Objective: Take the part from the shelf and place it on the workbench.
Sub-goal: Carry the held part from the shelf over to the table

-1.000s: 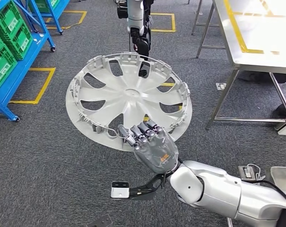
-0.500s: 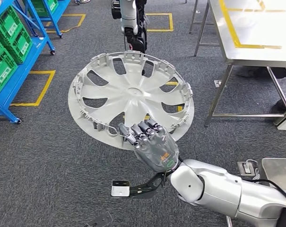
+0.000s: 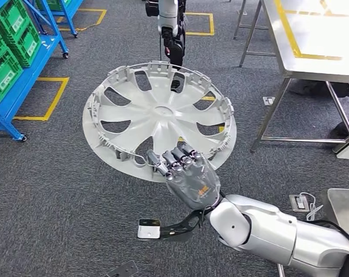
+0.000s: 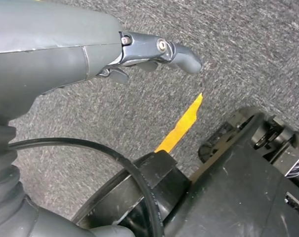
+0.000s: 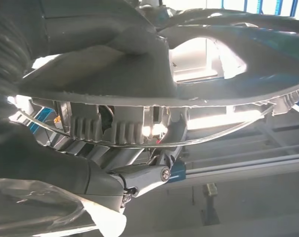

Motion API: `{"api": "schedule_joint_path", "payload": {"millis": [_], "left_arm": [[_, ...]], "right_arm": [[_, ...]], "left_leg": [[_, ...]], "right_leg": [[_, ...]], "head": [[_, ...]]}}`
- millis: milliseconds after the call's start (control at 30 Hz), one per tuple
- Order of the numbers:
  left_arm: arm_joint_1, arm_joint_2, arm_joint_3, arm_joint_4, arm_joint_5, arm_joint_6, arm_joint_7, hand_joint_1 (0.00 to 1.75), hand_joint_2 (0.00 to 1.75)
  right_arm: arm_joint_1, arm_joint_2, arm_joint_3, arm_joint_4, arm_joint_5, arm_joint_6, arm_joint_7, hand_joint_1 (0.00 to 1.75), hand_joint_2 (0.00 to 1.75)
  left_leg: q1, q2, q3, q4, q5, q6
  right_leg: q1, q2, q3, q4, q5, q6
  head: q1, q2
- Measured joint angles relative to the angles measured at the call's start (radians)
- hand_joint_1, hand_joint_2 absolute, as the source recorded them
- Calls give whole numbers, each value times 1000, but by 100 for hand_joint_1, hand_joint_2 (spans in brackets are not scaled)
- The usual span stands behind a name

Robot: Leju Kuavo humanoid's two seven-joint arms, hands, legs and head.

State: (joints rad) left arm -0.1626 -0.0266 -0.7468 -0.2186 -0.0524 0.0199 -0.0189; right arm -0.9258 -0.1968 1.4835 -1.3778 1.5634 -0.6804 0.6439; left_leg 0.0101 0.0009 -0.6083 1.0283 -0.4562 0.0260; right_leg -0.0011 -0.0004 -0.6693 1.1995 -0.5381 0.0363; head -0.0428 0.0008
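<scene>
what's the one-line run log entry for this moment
phase: carrying | right robot hand: grips wheel cover at near rim, held flat above carpet | left robot hand: holds nothing | workbench: ahead right, part not yet placed

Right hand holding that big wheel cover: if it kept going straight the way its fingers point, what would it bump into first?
Probably nothing soon: the right hand points up-left under the wheel cover; beyond is grey carpet, though depth is unclear.

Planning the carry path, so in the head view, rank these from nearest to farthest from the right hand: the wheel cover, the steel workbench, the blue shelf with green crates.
1. Wheel cover: held at its near rim by the right hand.
2. Steel workbench: ahead and to the right, across open carpet.
3. Blue shelf with green crates: far off at the left.
</scene>
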Motion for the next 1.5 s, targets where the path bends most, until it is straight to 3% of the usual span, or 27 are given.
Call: {"api": "schedule_joint_path", "payload": {"millis": [67,100,233,300,367,433,467,567,633,700,767,800,867,933,967,1000,1067,1133,1233,1267,1333,1400,1433,1467,1500], "left_arm": [[-4,-4,0,0,-2,0,1,0,175],[-6,-6,0,0,-3,0,1,0,175],[-14,-12,0,0,-6,0,2,0,175],[-16,-13,0,0,-6,0,2,0,175],[-18,-13,0,0,-6,0,2,0,175],[-20,-13,0,0,-5,0,2,0,175],[-20,-13,0,0,-5,0,3,0,175],[-18,-14,0,0,-6,0,4,0,175],[-17,-15,0,0,-6,0,4,0,175],[-14,-15,0,0,-6,0,4,0,175],[-12,-14,0,0,-5,0,4,0,175],[-13,-14,0,0,-5,0,4,0,175],[-13,-15,0,0,-5,0,4,0,175],[-13,-15,0,0,-4,0,4,0,175],[-13,-15,1,0,-3,0,4,0,175],[-13,-15,1,0,-3,0,4,0,175],[-14,-16,2,0,-3,0,4,0,175],[-15,-17,5,0,-2,1,4,0,175],[-15,-19,8,0,0,10,4,0,175],[-15,-20,8,0,1,13,4,0,175],[-15,-19,10,0,1,15,4,0,175],[-17,-19,13,0,2,16,4,0,175],[-17,-18,14,0,3,16,5,0,175],[-17,-18,15,0,3,17,6,0,175],[-17,-17,16,0,3,18,9,0,175]], "right_arm": [[-3,-7,-2,-4,0,2,0,175,175],[-5,-10,-2,-7,0,3,0,175,175],[-9,-20,-3,-16,0,7,0,175,175],[-9,-22,-3,-17,0,8,0,175,175],[-9,-22,-2,-18,0,8,0,175,175],[-8,-23,0,-18,0,8,0,175,175],[-7,-23,0,-18,0,8,0,175,175],[-7,-24,0,-19,0,7,0,175,175],[-7,-26,-1,-20,0,5,0,175,175],[-6,-28,0,-21,0,5,0,175,175],[-4,-31,0,-21,0,4,0,175,175],[-4,-32,0,-21,0,4,0,175,175],[-3,-33,0,-21,0,3,0,175,175],[0,-34,2,-20,1,3,0,175,175],[2,-35,4,-20,1,3,0,175,175],[3,-36,5,-20,0,3,0,175,175],[2,-36,5,-20,0,3,0,175,175],[1,-36,4,-20,0,2,0,175,175],[1,-36,4,-19,0,2,0,175,175],[1,-36,4,-18,0,2,0,175,175],[1,-36,5,-18,0,2,0,175,175],[2,-36,6,-17,0,3,0,175,175],[3,-36,7,-17,0,3,0,175,175],[3,-36,7,-16,0,3,0,175,175],[4,-36,8,-16,0,4,0,175,175]], "left_leg": [[-2,-1,-3,1,5,-6],[-3,-1,-7,1,8,-11],[-3,2,-18,7,9,-34],[-2,1,-43,73,-44,-43],[-1,1,-86,199,-117,-50],[1,1,-98,267,-140,-54],[2,1,-79,248,-124,-55],[5,0,20,72,-58,-54],[3,-2,37,21,-52,-47],[2,-4,29,18,-43,-32],[3,-3,24,12,-31,-15],[4,-2,19,10,-25,-7],[3,-1,6,10,-15,1],[1,-1,-8,10,-6,2],[0,-1,-13,11,-1,2],[0,-2,-17,11,3,1],[-1,-4,-23,11,10,-4],[-2,-4,-28,10,17,-14],[-1,-3,-33,8,26,-34],[-1,-3,-38,19,14,-39],[0,-3,-67,100,-47,-47],[1,-3,-107,225,-114,-54],[2,-3,-115,264,-126,-57],[2,-3,-107,268,-119,-59],[4,-3,-82,233,-94,-59]], "right_leg": [[4,0,77,-132,38,-11],[6,0,98,-170,44,-15],[5,2,102,-196,56,-35],[0,-1,99,-203,68,-46],[1,-3,89,-202,74,-51],[1,-3,79,-198,79,-50],[0,-3,74,-194,80,-49],[1,-1,57,-175,82,-41],[5,-1,42,-166,87,-30],[4,-1,33,-166,94,-18],[1,-1,19,-145,70,-7],[0,-1,3,-108,39,-3],[-1,-1,-42,17,-38,4],[-1,-1,-66,107,-72,6],[-1,-1,-52,100,-62,5],[-1,-1,-18,54,-38,2],[2,0,76,-88,7,-8],[7,1,130,-175,17,-17],[8,1,131,-195,24,-32],[5,0,130,-200,31,-39],[1,-5,125,-208,43,-50],[1,-8,116,-206,49,-55],[1,-8,112,-205,51,-55],[1,-9,109,-202,52,-55],[0,-8,106,-198,53,-54]], "head": [[0,0],[-1,0],[-2,0],[-4,0],[-6,0],[-6,0],[-6,0],[-6,0],[-6,0],[-6,0],[-5,0],[-5,0],[-5,0],[-5,0],[-5,0],[-5,0],[-5,0],[-5,0],[-5,0],[-7,0],[-10,0],[-11,0],[-11,0],[-11,0],[-12,0]]}}
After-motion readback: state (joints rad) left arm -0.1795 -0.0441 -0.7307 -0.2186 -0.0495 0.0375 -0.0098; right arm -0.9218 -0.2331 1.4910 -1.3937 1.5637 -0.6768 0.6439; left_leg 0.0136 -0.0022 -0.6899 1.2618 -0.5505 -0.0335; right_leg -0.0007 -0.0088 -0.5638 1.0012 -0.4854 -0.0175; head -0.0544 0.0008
